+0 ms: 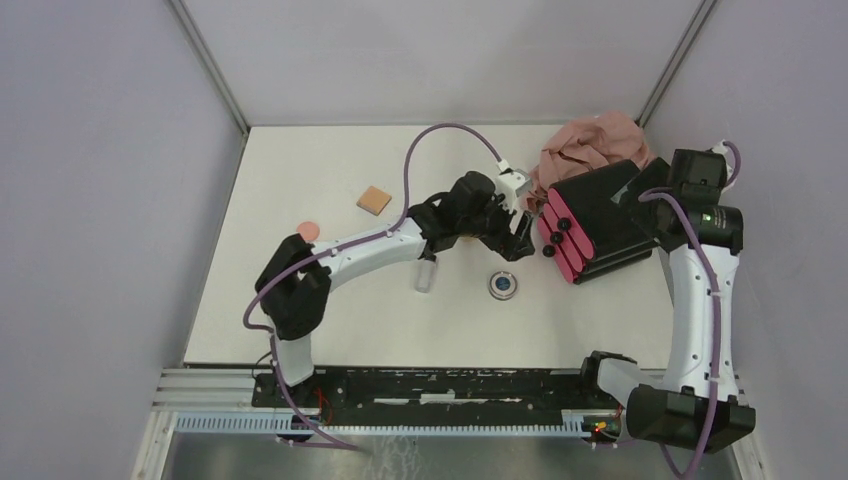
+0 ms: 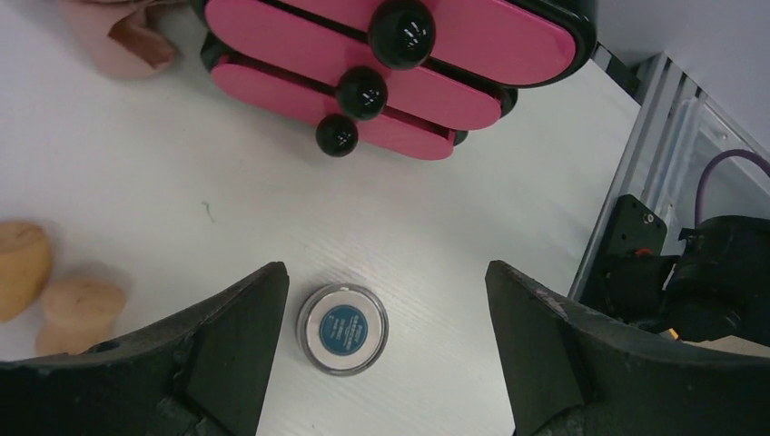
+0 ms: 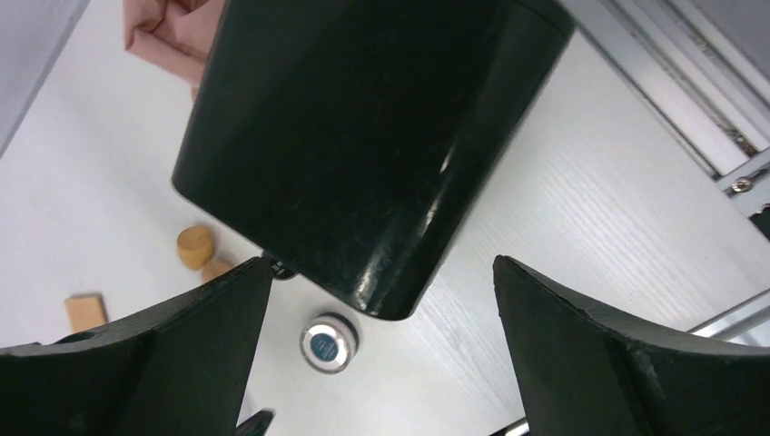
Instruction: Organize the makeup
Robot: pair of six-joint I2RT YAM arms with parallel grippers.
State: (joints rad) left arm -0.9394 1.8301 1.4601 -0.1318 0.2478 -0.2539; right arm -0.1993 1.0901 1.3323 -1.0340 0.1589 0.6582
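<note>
Both claws spread wide, nothing gripped.

My left claw (image 2: 383,272) hangs released above the white table (image 1: 330,320), with the round silver blue-labelled compact (image 2: 342,328) lying on the table between its fingers. My right claw (image 3: 381,263) gapes over the black box with magenta drawers (image 1: 600,225). The two orange teardrop sponges (image 2: 23,268) sit side by side, the clear black-capped vial (image 1: 426,274) lies by my left arm, and the tan square pad (image 1: 374,200) and round salmon puff (image 1: 308,231) rest farther left.

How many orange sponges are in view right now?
2. One sponge and a second sponge lie side by side at the left wrist view's left edge; the left arm may hide more.
</note>
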